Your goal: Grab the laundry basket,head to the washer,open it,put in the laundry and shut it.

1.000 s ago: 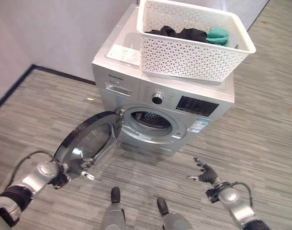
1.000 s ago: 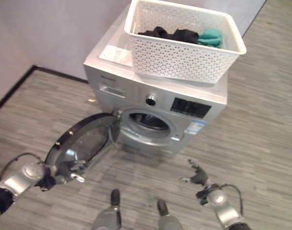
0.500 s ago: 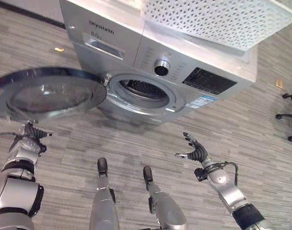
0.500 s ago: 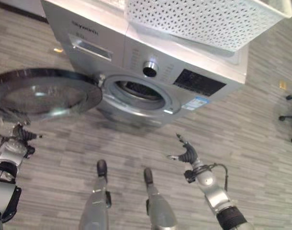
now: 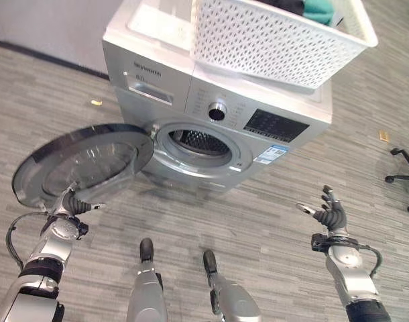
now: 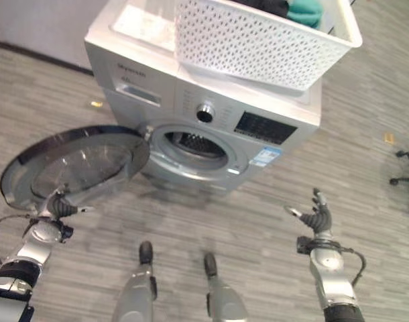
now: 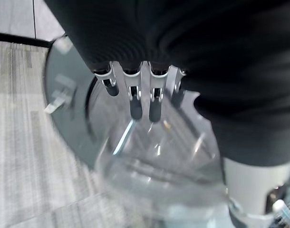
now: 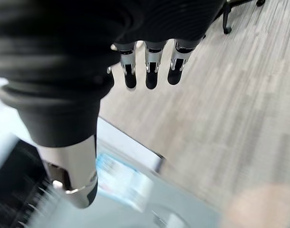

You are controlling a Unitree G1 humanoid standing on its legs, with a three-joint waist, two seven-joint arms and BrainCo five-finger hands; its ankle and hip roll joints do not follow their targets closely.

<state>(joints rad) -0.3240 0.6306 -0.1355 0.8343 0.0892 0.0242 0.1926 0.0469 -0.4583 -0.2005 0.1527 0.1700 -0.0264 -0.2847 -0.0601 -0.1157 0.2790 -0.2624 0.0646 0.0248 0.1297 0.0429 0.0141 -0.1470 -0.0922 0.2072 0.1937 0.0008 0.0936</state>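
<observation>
Resting atop washer (image 5: 211,100): basket (image 5: 271,40) of laundry (image 5: 318,9)

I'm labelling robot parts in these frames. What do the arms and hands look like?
Both arms are silver-grey tubes with black bands at the joints. The left hand and the right hand have silver fingers with dark tips and a separate thumb. A dark ribbed cover wraps the back of each hand and wrist. A thin black cable loops beside each wrist.

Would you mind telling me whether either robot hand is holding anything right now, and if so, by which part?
Nothing is held. The left robot hand is open by the rim of the washer door, and the right robot hand is open in the air.
</observation>
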